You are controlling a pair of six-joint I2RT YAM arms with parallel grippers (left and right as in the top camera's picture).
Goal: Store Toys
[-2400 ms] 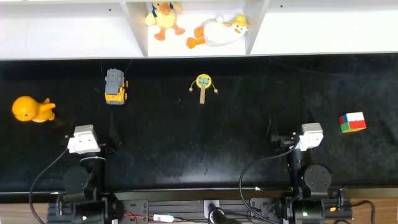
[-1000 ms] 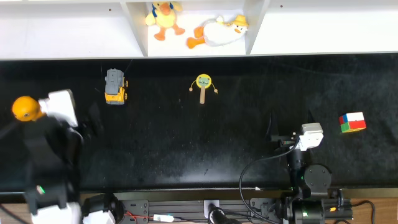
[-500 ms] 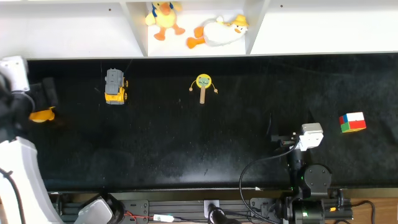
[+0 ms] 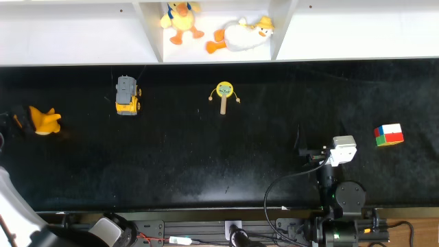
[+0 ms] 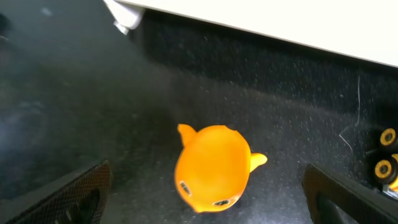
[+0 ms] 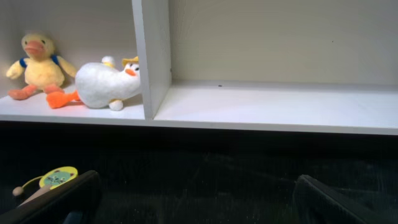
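Note:
An orange whale-shaped toy point(image 4: 46, 121) point(image 5: 213, 168) lies on the black table near its left edge. My left gripper point(image 5: 208, 208) hovers just above it, open wide, one finger point(image 5: 68, 199) on each side and neither touching the toy. In the top view the left gripper point(image 4: 18, 122) sits at the far left, beside the toy. My right gripper point(image 6: 199, 208) is open and holds nothing, low at the front right of the table and facing the white shelf point(image 6: 267, 106). A yellow duck plush point(image 4: 181, 19) and a white goose plush point(image 4: 241, 34) sit in the middle shelf compartment.
A grey and yellow toy truck point(image 4: 127, 95) stands at the back left. A green rattle point(image 4: 224, 95) lies mid-table and a coloured cube point(image 4: 388, 134) at the right. A white shelf post point(image 6: 149, 56) divides the compartments; the right one point(image 6: 280, 102) holds nothing.
My left arm left its rest pose at the front left, swung out to the table's left edge and came down over the orange toy. The right arm has not moved.

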